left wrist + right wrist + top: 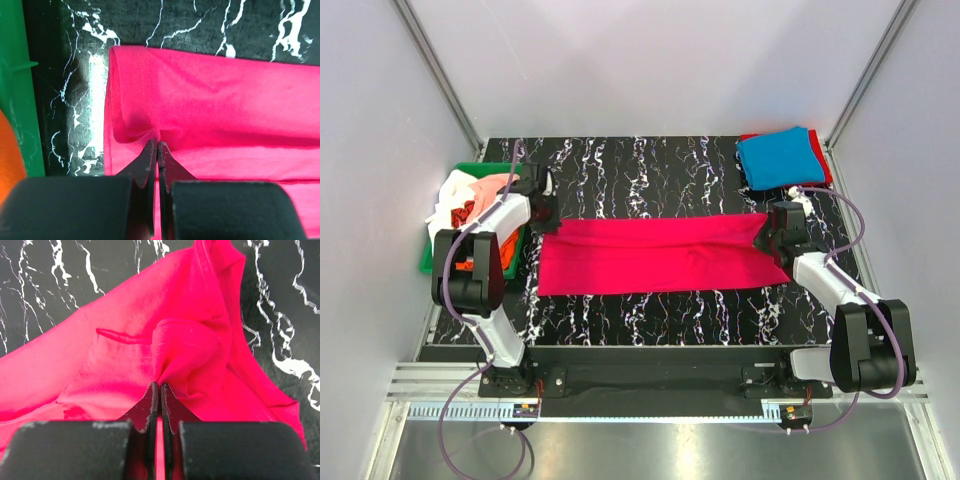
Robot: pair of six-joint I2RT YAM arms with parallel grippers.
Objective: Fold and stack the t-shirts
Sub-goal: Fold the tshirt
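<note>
Two pinches — left end effector (158, 145), right end effector (159, 385) — at opposite magenta t-shirt (660, 256) edges; marbled table (650, 168) beyond.

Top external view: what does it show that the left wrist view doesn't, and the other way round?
Only the top external view shows the magenta t-shirt stretched full length across the table, the right end effector at its right end, and a blue t-shirt lying on a red t-shirt in the far right corner. Only the left wrist view shows the hem stitching and the cloth puckering where the left end effector pinches it shut. Both show that shirt, the marbled table and the green bin.
</note>
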